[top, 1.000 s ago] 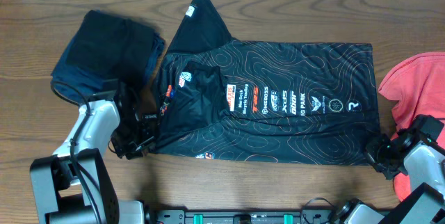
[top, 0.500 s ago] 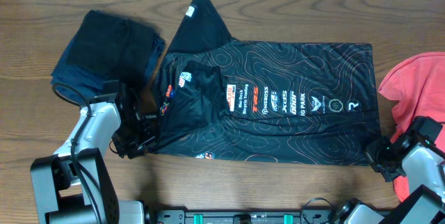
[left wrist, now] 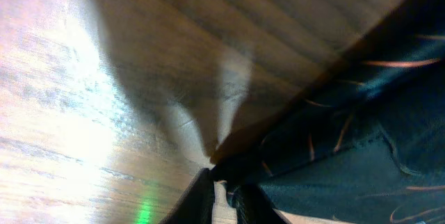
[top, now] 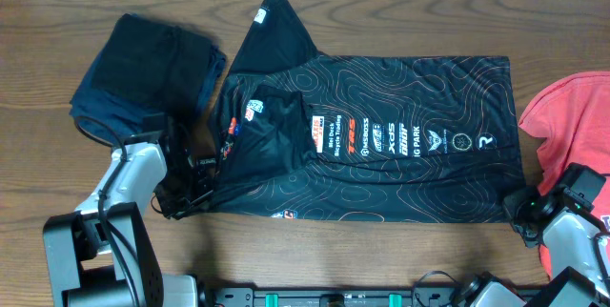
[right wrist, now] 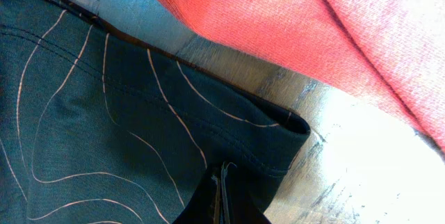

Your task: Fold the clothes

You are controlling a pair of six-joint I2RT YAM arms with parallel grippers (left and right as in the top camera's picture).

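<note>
Left tool [top: 197,191] is pinching the black jersey [top: 381,173] at its near corner; right tool [top: 526,214] is clamping its hem beside coral T-shirt [top: 572,121].

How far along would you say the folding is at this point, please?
Done: the black jersey lies spread flat, one sleeve seemingly tucked in; a dark blue garment sits folded beside it. In hand: the left gripper and right gripper are shut on its near corners. To do: fold the jersey's body, then the coral-red T-shirt at the right edge.
</note>
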